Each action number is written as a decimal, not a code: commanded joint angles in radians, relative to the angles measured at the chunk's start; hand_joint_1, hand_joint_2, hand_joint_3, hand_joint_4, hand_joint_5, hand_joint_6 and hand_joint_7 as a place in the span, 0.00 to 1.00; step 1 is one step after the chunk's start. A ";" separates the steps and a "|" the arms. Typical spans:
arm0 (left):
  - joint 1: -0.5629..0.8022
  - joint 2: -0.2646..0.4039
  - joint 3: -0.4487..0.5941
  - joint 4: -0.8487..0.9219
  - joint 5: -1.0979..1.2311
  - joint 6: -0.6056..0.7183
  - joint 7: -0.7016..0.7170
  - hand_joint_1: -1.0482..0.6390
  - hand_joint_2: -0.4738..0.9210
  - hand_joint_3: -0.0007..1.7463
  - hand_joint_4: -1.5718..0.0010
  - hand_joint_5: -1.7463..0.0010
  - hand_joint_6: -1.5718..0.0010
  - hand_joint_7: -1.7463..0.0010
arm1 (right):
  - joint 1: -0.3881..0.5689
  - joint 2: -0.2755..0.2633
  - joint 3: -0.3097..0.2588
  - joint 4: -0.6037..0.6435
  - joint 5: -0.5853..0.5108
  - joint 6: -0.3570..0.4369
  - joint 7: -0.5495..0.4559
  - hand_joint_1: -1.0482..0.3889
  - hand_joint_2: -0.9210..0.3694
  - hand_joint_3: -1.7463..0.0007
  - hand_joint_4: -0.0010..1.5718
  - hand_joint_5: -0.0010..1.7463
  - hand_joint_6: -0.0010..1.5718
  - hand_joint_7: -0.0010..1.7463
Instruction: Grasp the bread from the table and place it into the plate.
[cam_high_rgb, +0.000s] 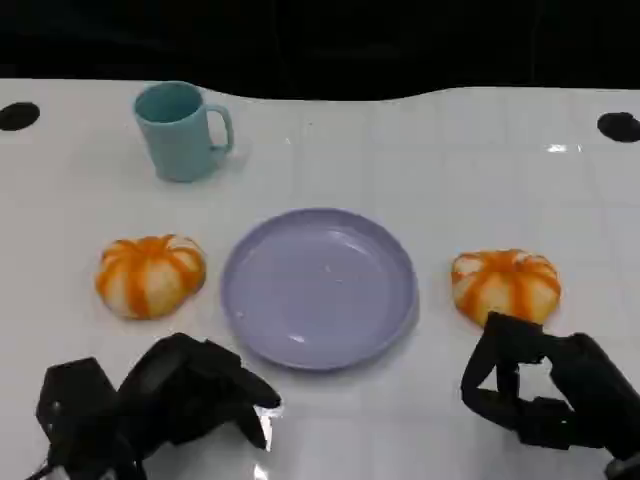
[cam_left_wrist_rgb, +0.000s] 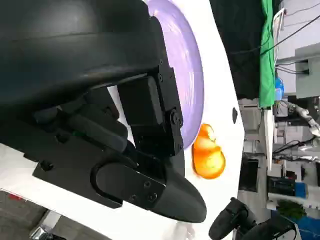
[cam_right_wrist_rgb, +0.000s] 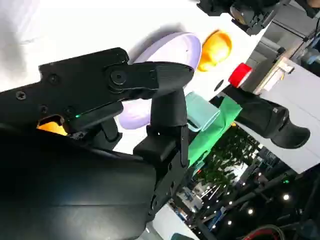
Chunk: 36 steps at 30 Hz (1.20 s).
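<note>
White tabletop (cam_high_rgb: 420, 160), lavender plate (cam_high_rgb: 318, 287) dead centre, a striped bread roll (cam_high_rgb: 150, 274) left of it, another roll (cam_high_rgb: 505, 285) right. Left hand (cam_high_rgb: 170, 400) hovers empty, fingers loose; right hand (cam_high_rgb: 545, 385) sits just beside its roll, holding nothing. Teal mug (cam_high_rgb: 182, 130) behind.

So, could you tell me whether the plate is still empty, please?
Empty: the plate shows bare purple inside, with one bread on its left and another bread on its right.

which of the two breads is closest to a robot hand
The bread right of the plate: the right robot hand sits just in front of it, almost touching. The left bread has a clear gap.
</note>
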 joint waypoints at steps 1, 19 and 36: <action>0.002 0.019 0.002 -0.006 0.001 -0.001 0.005 0.00 1.00 0.04 0.18 0.45 0.00 0.96 | -0.002 -0.014 -0.010 0.002 0.003 -0.002 0.000 0.44 0.00 0.86 0.57 1.00 0.47 1.00; 0.002 0.019 0.005 -0.006 -0.007 0.002 -0.003 0.00 1.00 0.04 0.19 0.45 0.00 0.96 | -0.002 -0.012 -0.010 -0.002 0.001 0.000 -0.002 0.45 0.00 0.86 0.57 1.00 0.47 1.00; 0.000 0.022 0.005 -0.001 -0.004 -0.009 -0.004 0.00 1.00 0.04 0.19 0.45 0.00 0.96 | -0.008 -0.009 -0.018 -0.002 -0.001 -0.007 -0.015 0.45 0.00 0.86 0.56 1.00 0.47 1.00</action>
